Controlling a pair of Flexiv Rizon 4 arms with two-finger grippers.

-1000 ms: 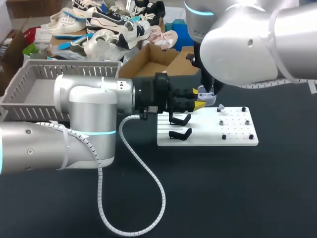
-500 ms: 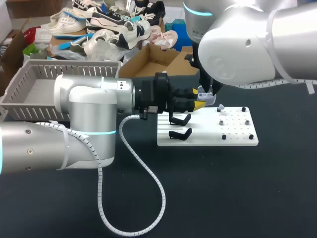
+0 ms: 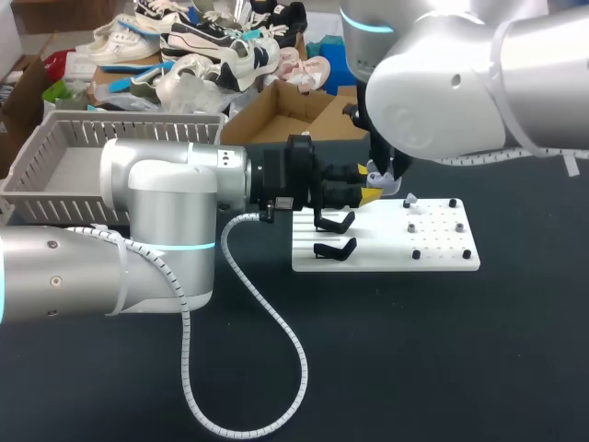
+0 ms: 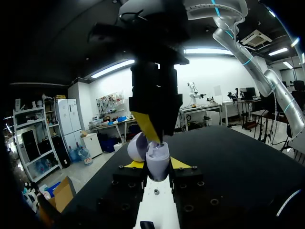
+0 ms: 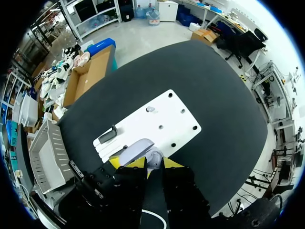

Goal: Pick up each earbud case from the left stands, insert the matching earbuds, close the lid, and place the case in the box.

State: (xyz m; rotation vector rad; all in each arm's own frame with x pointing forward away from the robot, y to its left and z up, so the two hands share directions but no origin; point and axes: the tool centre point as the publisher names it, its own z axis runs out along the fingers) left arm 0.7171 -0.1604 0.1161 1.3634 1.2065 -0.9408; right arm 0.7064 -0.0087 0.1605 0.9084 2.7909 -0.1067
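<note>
Head view: my left arm comes in from the left across the black bench (image 3: 414, 350), and its left gripper (image 3: 368, 193) is clamped on the lavender earbud case (image 3: 380, 179), held just above the far edge of the white board (image 3: 433, 253). My right arm comes in from the upper right, and the right gripper (image 3: 388, 171) sits right at the case. Two black stands (image 3: 336, 222) are on the board's left part, both bare. A grey basket (image 3: 55, 157) is at the bench's far left.

Left wrist view: the earbud case (image 4: 156, 156) sits between my left gripper's (image 4: 157, 166) yellow tips, touching both, with its lid (image 4: 137, 146) swung open to one side. The right gripper (image 4: 151, 128) comes down from above onto the open case.

Right wrist view: the earbud case (image 5: 139, 150) lies just ahead of the right gripper (image 5: 151, 164), over the near edge of the white board (image 5: 157, 121). This gripper is nearly closed.
</note>
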